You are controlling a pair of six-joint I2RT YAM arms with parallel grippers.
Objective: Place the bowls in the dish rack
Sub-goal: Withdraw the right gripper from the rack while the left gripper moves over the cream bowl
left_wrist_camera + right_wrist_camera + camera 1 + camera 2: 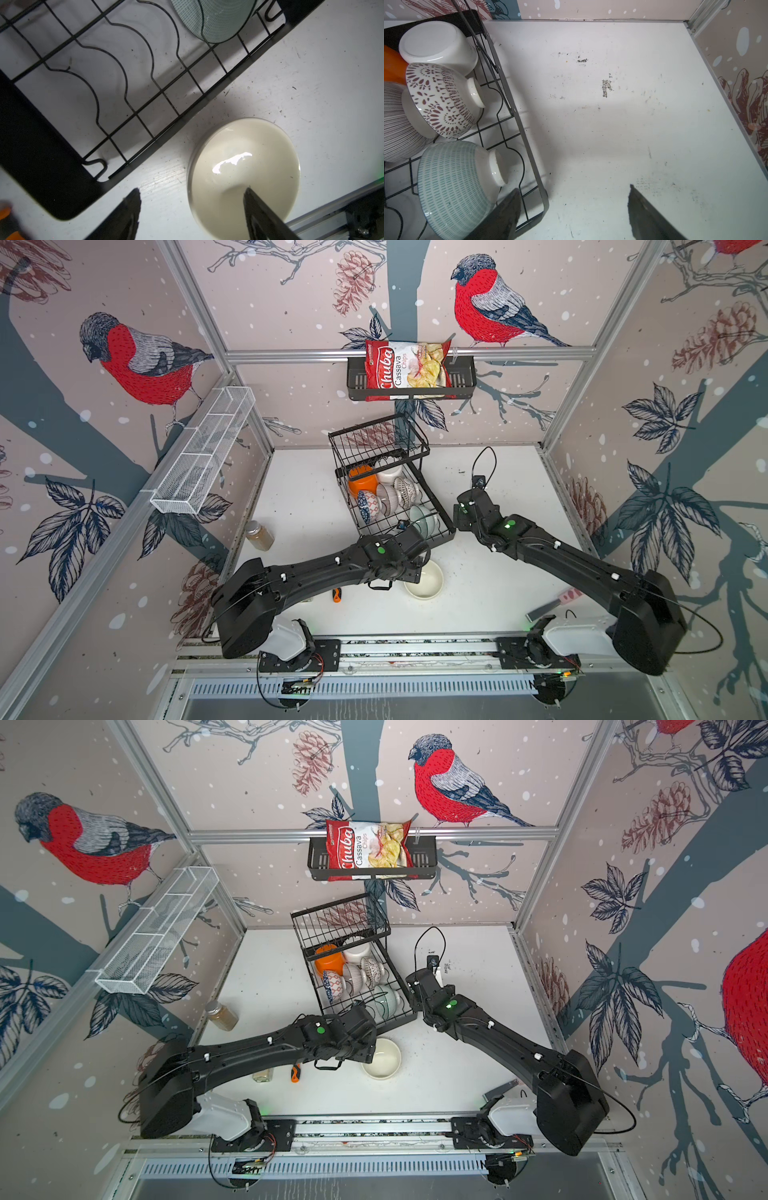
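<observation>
A cream bowl (424, 578) (245, 176) stands upright on the table just in front of the dish rack (451, 536) (158, 136). My left gripper (192, 190) is open and straddles its rim, one finger over the inside and one over the table. In the rack's lower tray lie an orange bowl (361, 485), a white one (436, 45), a brown-and-white patterned one (440, 99), a striped one (386, 499), a blue geometric one (366, 506) and a pale teal one (452, 182). My right gripper (574, 188) is open and empty beside the rack's right rim (525, 145).
A spice jar (259, 535) stands at the table's left edge. An orange-handled tool (336, 595) lies under the left arm. A chips bag (405, 371) sits in a black shelf basket on the back wall. A white mesh tray (203, 458) hangs on the left wall.
</observation>
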